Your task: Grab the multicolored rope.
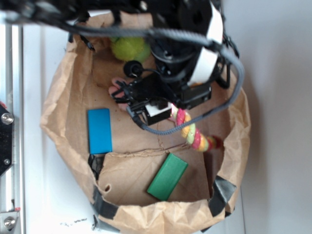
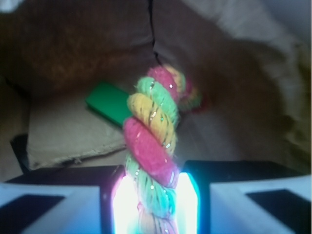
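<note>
The gripper (image 2: 155,204) has its jaws clamped on the multicolored rope (image 2: 151,141), low centre; soft, light, compressible, best pinched mid-twist.

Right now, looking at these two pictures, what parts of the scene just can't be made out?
- Exterior view: the arm covers one end of the multicolored rope, the gripper fingertips, and most of a pink object beside the yellow-green ball.
- Wrist view: glare washes out the finger pads where they meet the rope; the rope's near end is cut off by the bottom edge.
- Wrist view: the green block is blurred and partly behind the rope.
</note>
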You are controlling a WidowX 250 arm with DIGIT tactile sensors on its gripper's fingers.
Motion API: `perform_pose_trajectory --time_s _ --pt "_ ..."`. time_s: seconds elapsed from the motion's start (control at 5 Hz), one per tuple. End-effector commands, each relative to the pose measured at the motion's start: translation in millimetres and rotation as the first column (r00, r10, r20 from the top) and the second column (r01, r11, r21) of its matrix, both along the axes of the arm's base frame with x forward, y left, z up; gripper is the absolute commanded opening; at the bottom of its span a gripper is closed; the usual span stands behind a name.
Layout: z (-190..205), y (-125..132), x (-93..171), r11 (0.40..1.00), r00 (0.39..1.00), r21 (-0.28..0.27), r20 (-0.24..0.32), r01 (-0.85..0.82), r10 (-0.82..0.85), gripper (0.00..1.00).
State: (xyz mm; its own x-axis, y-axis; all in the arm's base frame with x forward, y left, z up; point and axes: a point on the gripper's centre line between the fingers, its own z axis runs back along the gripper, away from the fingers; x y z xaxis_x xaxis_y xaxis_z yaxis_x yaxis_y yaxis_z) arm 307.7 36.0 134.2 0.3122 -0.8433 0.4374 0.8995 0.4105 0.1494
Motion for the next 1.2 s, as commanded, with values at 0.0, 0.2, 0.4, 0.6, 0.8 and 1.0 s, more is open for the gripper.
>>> perform_pose_trajectory --time_s 0.0,0.2,0.4,0.6,0.8,1.0 --pt "44 -4 -30 0.956 0.956 0.021 -0.028 -0.293 0.293 0.0" --pt "50 -11 -42 0.873 0.869 0.053 -0.088 -0.485 0.488 0.0" --pt "51 -18 -47 0.861 0.856 0.096 -0.102 -0.5 0.508 0.0" --pt "49 -21 -52 0.772 0.759 0.125 -0.139 -0.624 0.636 0.0" --pt "49 -25 -52 0.664 0.652 0.134 -0.125 -0.735 0.747 0.0" --pt "52 -34 -57 0.589 0.572 0.135 -0.142 -0.797 0.808 0.0"
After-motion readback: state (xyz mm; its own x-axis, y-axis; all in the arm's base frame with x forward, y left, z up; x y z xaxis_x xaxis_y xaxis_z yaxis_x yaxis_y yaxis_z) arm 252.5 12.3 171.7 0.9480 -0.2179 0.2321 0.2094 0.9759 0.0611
